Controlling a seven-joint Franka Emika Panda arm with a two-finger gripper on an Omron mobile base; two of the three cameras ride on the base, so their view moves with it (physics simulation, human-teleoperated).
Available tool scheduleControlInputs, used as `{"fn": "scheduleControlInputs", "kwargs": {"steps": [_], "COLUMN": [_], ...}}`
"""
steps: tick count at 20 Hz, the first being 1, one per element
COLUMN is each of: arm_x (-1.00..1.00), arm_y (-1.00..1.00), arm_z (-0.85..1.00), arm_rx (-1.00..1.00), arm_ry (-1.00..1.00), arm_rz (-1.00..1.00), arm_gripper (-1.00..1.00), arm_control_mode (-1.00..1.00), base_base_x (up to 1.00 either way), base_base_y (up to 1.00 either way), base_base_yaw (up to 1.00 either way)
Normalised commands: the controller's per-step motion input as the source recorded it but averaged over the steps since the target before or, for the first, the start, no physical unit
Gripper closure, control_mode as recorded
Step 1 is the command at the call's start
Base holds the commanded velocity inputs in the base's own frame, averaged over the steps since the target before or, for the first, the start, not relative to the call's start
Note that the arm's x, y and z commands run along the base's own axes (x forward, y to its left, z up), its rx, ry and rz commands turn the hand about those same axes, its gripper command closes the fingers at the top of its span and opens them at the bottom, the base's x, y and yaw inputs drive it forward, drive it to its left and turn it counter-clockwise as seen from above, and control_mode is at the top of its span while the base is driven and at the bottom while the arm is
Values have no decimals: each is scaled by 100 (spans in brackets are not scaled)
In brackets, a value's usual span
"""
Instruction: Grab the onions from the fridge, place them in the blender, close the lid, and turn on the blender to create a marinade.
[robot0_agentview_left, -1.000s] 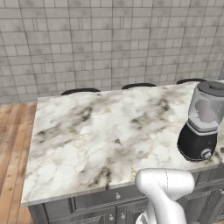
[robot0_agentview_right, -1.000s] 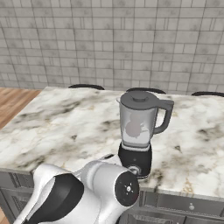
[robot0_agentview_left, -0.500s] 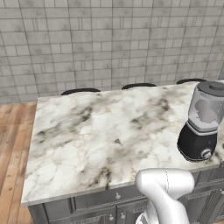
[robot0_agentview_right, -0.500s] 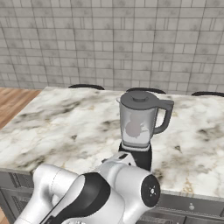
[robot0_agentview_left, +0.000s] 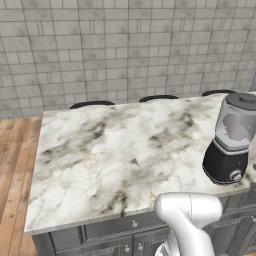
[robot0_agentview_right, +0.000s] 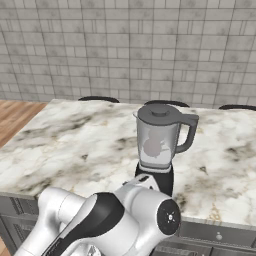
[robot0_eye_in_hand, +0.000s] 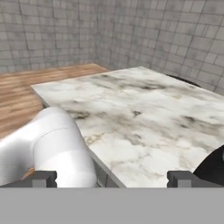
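Observation:
The blender (robot0_agentview_right: 159, 150) stands on the marble counter (robot0_agentview_right: 70, 145), near its front edge; in the left base view the blender (robot0_agentview_left: 231, 142) is at the far right. The lid (robot0_agentview_right: 160, 111) sits flat on the jar, and the lid (robot0_agentview_left: 245, 98) looks the same from the other side. A pale pinkish round shape inside the jar looks like the onions (robot0_agentview_right: 152, 147). My gripper (robot0_eye_in_hand: 114, 179) is open and holds nothing; it hovers low in front of the counter's edge, with the black blender base (robot0_eye_in_hand: 214, 168) at its right. The fridge is out of view.
Dark stool tops (robot0_agentview_left: 92, 104) line the counter's far edge before a grey tiled wall. Wooden floor (robot0_agentview_left: 12, 165) lies to the left. Grey cabinet drawers (robot0_agentview_left: 120, 232) run under the counter. My folded white arm (robot0_agentview_right: 115, 220) stands in front of the blender's base.
The arm's white links have swung rightward and closer in the right base view, covering more of the blender's base. The blender and lid have not moved. The gripper stays open.

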Motion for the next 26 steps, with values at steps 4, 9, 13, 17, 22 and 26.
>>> {"fn": "scheduleControlInputs", "kwargs": {"steps": [4,9,13,17,22,26], "arm_x": [24,23,20,16,7,13], "arm_y": [-23,-14,0,-11,-32,-15], "arm_z": [-20,-19,-14,-21,-17,-2], "arm_rx": [-3,-2,-1,-2,-1,0], "arm_ry": [0,0,-1,0,0,-2], "arm_rz": [-9,-4,0,0,0,0], "arm_gripper": [-100,-100,-100,-100,-100,-100], "arm_control_mode": [-100,-100,-100,-100,-100,-100], "base_base_x": [0,0,0,0,0,0], "base_base_y": [0,0,0,0,0,0], "base_base_yaw": [0,0,0,0,0,0]}}
